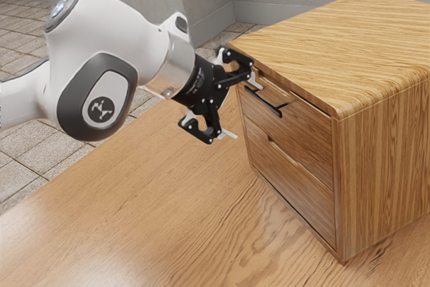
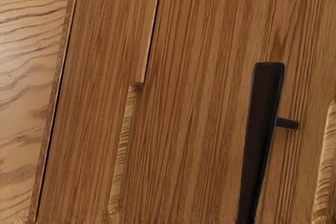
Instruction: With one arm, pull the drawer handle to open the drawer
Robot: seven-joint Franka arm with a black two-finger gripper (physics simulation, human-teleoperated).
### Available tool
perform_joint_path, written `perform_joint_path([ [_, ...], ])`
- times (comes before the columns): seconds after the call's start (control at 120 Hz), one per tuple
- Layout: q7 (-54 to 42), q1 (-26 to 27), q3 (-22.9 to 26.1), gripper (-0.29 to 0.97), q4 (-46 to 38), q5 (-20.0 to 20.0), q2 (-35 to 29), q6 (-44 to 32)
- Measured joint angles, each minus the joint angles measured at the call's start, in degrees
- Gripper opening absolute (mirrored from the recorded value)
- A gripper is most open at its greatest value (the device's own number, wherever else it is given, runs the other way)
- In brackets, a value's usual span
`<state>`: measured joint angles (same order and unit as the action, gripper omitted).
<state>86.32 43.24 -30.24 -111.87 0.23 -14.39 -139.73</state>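
A wooden cabinet (image 1: 349, 78) stands on the wooden table at the exterior view's right, with two drawers in its front. The upper drawer (image 1: 295, 126) carries a black bar handle (image 1: 263, 101); it sits slightly out from the cabinet face. My black gripper (image 1: 235, 109) hangs just in front of that drawer, fingers open, one near the drawer's top corner and one lower, not touching the handle. In the wrist view the black handle (image 2: 260, 140) stands off the upper drawer front on a short post, and the lower drawer (image 2: 100, 103) has a wooden recessed grip (image 2: 122, 150).
The wooden table (image 1: 154, 220) stretches wide in front of the cabinet. Tiled floor (image 1: 20, 146) and grey walls lie behind at the exterior view's left. My white arm (image 1: 101, 65) comes in from the left.
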Motion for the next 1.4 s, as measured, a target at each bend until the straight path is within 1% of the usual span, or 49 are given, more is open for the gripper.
perform_joint_path([
  [0.225,0.6,0.7,0.0,0.67,-0.4,-0.1,0.6,-0.8],
  [0.908,1.4,0.4,-0.5,0.67,-2.4,-0.2,0.7,-1.5],
  [1.125,1.3,0.1,-1.6,0.67,-3.1,-0.1,-0.2,-1.0],
  [1.4,1.2,0.1,-1.2,0.67,-6.7,0.3,-4.3,-0.9],
])
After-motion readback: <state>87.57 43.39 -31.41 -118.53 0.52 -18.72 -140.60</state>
